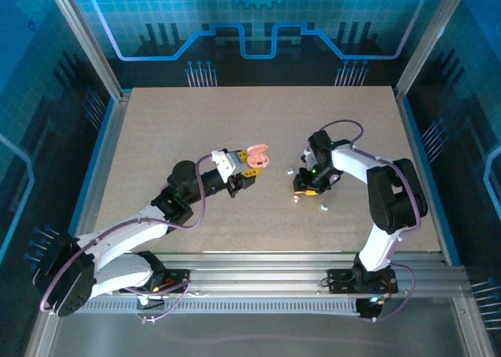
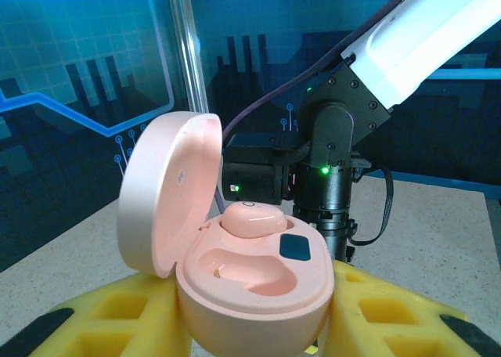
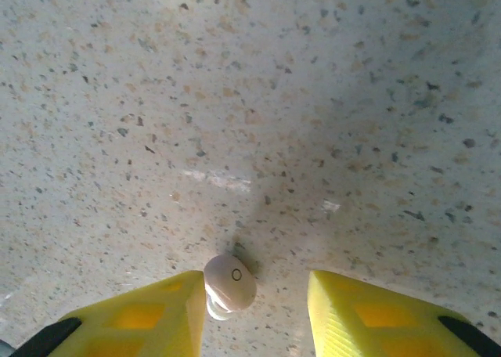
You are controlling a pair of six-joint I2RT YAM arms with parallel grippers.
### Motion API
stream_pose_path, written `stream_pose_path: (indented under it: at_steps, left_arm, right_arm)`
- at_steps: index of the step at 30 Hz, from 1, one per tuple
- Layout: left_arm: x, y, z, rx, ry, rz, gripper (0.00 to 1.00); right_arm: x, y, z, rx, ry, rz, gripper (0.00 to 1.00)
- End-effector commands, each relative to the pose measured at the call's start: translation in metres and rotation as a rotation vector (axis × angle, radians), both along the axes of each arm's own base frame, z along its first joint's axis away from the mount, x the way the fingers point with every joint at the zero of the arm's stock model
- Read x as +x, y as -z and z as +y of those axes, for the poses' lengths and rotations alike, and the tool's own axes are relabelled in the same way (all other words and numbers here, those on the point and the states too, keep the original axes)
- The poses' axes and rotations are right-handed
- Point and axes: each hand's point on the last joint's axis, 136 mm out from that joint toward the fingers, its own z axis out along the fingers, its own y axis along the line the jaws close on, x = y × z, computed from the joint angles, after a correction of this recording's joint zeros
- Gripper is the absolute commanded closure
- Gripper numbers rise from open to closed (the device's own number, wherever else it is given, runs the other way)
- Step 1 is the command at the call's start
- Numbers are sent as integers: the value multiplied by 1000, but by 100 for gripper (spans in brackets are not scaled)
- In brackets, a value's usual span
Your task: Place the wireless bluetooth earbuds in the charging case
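Though lying loose on the speckled tabletop (image 3: 352,99), sits ready for the taking: pinkish-white earbud (image 3: 229,283), round cap up with a small ring mark, paler tip beneath, between the yellow foam fingers (image 3: 141,318) of the right end effector (image 3: 258,294). Rests just beside one finger and apart from the other. Jaws moderately spread and astride the bud, gripping nothing yet.

Judged very light, hard-shelled, glossy and rounded, so likely to roll or squirt out of a pinch. Probably not fragile under soft foam, but easy to flick away. Best taken across the widest part of the cap, pads square to it and low near the tabletop, with a gentle close. Worth centring first, being off to one side of the gap.

Seen from above, right end effector (image 1: 309,186) pointed down at the tabletop, with a few pale specks (image 1: 324,208) near it. Presumably more earbuds, but too small to tell.

Across from it, left end effector (image 1: 249,167) clamped on the pink charging case (image 2: 254,306), foam fingers (image 2: 383,302) pressing both sides of the bowl, apparently raised off the tabletop. Lid (image 2: 168,192) hinged back, wide open. Inside: one pink earbud (image 2: 250,220) seated in the far socket, near socket (image 2: 243,267) empty, small dark patch (image 2: 297,249) beside it. Judged half filled, with the free socket facing up and unobstructed. Looks moulded for one orientation only, so calls for tip-down alignment before release.
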Motion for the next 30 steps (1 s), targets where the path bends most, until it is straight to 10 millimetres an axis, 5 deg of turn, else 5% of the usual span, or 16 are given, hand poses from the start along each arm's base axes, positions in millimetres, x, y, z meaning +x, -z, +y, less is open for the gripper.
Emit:
stream_pose_path:
  at_steps: [1, 15, 30]
  left_arm:
    - [-1, -8, -1, -8, 1, -33, 61]
    - [-1, -7, -2, -9, 7, -27, 61]
    - [-1, -6, -2, -8, 6, -26, 61]
  right_arm:
    - [-3, 0, 9, 69, -5, 17, 59]
    - [-16, 14, 21, 111, -18, 95, 61]
    - [-16, -4, 43, 180, -55, 68, 64]
